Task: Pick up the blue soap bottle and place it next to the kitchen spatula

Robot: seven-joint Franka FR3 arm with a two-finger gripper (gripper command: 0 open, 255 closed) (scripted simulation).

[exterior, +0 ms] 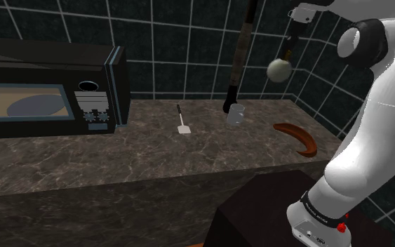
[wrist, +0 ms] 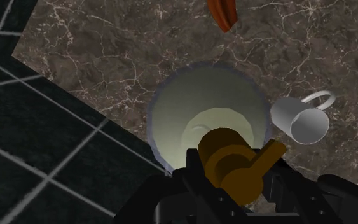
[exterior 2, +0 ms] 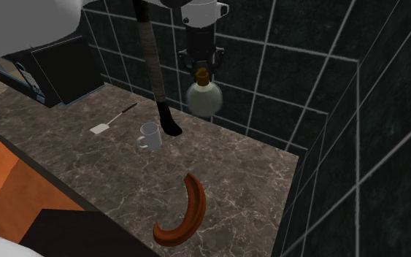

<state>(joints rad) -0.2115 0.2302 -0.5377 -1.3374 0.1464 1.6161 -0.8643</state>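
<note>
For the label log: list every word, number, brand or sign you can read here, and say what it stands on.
Nothing can be read.
White arm, dark band near its base: white lettering, too small to read.
Microwave control panel: dials, no legible marks.
Soap bottle held in the hand: no label shows.

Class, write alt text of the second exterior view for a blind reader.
The black hand holds a round, pale soap bottle by its brown top, in the air above a dark veined counter. On it: a white mug, a white spatula, a curved orange-brown object.
</note>
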